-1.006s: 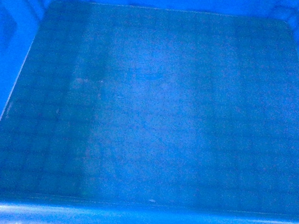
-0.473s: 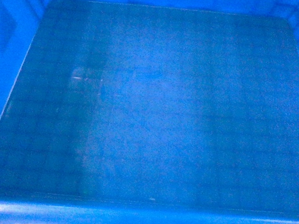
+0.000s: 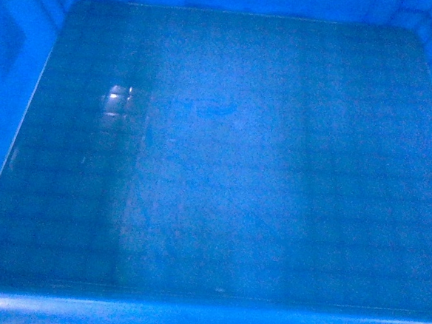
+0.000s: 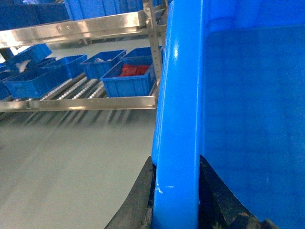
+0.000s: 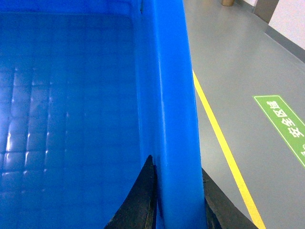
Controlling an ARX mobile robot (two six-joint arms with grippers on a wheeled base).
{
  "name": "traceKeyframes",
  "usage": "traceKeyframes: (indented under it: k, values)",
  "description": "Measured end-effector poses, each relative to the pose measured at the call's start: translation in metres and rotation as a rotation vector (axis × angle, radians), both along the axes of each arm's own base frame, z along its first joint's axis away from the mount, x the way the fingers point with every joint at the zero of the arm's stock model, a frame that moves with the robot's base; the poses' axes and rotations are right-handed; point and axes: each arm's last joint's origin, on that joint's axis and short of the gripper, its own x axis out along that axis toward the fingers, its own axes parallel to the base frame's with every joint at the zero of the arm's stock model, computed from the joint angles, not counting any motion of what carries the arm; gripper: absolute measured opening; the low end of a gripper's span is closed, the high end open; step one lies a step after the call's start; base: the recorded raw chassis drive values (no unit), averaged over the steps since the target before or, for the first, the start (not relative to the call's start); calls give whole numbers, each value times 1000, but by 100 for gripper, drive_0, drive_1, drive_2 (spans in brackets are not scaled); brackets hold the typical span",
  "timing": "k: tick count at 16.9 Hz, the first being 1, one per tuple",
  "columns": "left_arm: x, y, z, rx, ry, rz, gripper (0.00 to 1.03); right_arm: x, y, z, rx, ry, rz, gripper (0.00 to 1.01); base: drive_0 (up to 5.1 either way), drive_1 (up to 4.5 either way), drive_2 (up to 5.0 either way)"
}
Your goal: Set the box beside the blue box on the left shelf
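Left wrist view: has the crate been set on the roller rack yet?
No. The blue crate is clamped by its rim in the left gripper, apart from the roller rack.

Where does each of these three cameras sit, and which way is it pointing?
Head: on the robot, looking down into the box; no robot parts show.
Left wrist: on the left arm, looking along the box's rim toward the shelf; left gripper clamps the rim.
Right wrist: on the right arm, facing along the opposite rim; right gripper clamps it.
Shared: the box.
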Motion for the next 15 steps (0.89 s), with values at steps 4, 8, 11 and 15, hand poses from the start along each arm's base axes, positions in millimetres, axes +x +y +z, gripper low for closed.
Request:
traceKeyframes:
  k: [4, 8, 11, 15]
  values:
    - [0, 0, 0, 0, 0, -1, 16, 0, 0, 0, 0, -1, 0, 13, -9, 411, -428]
    - [0, 0, 0, 1, 1, -1, 16, 0, 0, 0, -1, 1, 0, 13, -1, 418, -421]
    - [0, 0, 0, 1, 1, -2, 16, 0, 0, 0, -1, 0, -1, 13, 1, 420, -418]
    - [0, 0, 0, 0, 0, -2, 16, 0, 0, 0, 0, 0, 0, 13, -2, 417, -420]
